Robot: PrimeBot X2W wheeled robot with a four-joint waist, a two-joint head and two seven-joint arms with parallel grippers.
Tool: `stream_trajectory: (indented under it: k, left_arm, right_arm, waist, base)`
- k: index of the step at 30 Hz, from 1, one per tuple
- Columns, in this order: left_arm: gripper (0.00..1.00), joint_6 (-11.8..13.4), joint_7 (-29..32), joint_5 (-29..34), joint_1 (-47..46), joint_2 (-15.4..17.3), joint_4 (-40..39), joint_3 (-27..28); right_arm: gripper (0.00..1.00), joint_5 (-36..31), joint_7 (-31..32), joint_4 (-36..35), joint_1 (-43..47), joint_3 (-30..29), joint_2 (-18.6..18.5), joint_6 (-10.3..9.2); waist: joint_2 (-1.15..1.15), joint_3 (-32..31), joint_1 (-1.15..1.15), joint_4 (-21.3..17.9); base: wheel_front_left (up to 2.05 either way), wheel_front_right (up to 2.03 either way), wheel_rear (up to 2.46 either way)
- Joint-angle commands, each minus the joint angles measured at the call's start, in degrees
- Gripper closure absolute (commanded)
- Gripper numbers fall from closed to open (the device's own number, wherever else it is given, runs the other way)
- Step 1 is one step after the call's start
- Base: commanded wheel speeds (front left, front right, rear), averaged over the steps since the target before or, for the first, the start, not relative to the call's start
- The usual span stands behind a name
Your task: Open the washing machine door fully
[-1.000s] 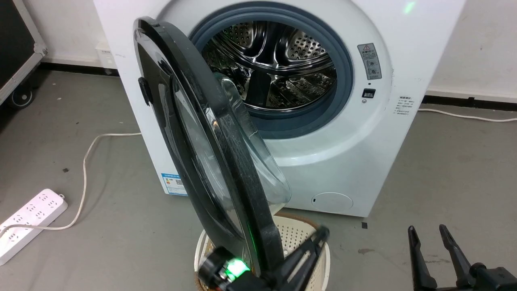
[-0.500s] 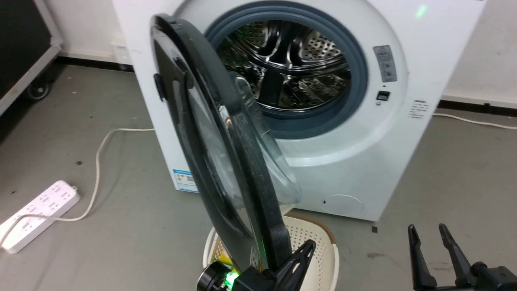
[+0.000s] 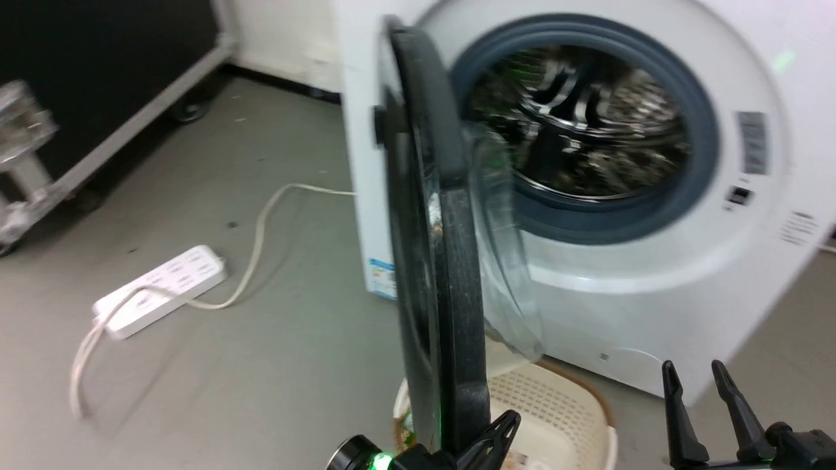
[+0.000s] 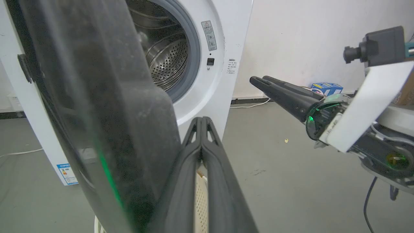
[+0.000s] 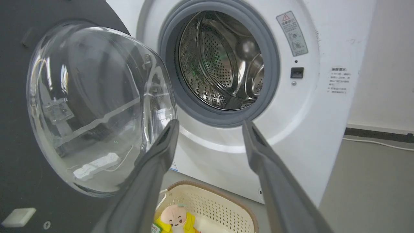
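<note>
1 door [image 3: 457, 261], 1 basket [image 3: 568, 398], 1 pwr strip [image 3: 163, 287], 1 toy [image 5: 176, 218], 2 end effectors [image 3: 509, 423] [image 3: 691, 367].

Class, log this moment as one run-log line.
washing machine door partly open | left gripper shut, at door's edge | right gripper open, empty

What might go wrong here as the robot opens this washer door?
1. The left fingers are shut and lie beside the rim of the washing machine door, not clamped on it, so they might slip off.
2. The basket sits right below the door's lower edge, so the arm could knock it.
</note>
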Motion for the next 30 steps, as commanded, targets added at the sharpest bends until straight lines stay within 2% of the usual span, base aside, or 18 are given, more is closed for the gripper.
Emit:
stream_trajectory:
  k: [1,7,16,23,30]
  left_arm:
    - [1.0,0.2,0.32,-0.24,0.42,0.94,-0.03,0.65]
    - [1.0,3.13,-0.64,0.0,1.53,1.93,-2.49,3.12]
    - [1.0,8.49,-3.22,0.37,3.46,2.92,-5.64,8.01]
    - [1.0,11.38,-3.73,-0.42,4.31,4.24,-6.71,12.22]
    - [1.0,13.67,-3.98,-3.09,4.52,7.12,-7.41,19.47]
  right_arm:
    - [0.0,0.42,-0.25,0.09,-0.94,0.0,0.17,0.06]
    - [0.0,-0.74,-0.25,1.86,-4.43,2.66,0.17,0.06]
    - [0.0,-0.59,-0.25,7.15,-11.29,7.73,-1.36,0.06]
    - [0.0,0.64,-0.25,7.79,-11.31,7.94,-2.79,0.06]
    - [0.0,0.7,-0.25,7.26,-9.1,6.62,-3.56,0.06]
  waist:
    - [0.0,-0.42,0.01,4.11]
    - [0.0,1.78,0.01,6.72]
    - [0.0,3.84,0.01,7.9]
    - [0.0,3.89,0.01,7.95]
    - [0.0,4.27,0.01,8.23]
  base:
    - [0.0,0.0,0.0]
    - [0.0,0.0,0.0]
    - [-0.06,-0.06,-0.06]
    - [-0.11,-0.11,-0.11]
    - [0.0,0.0,0.0]
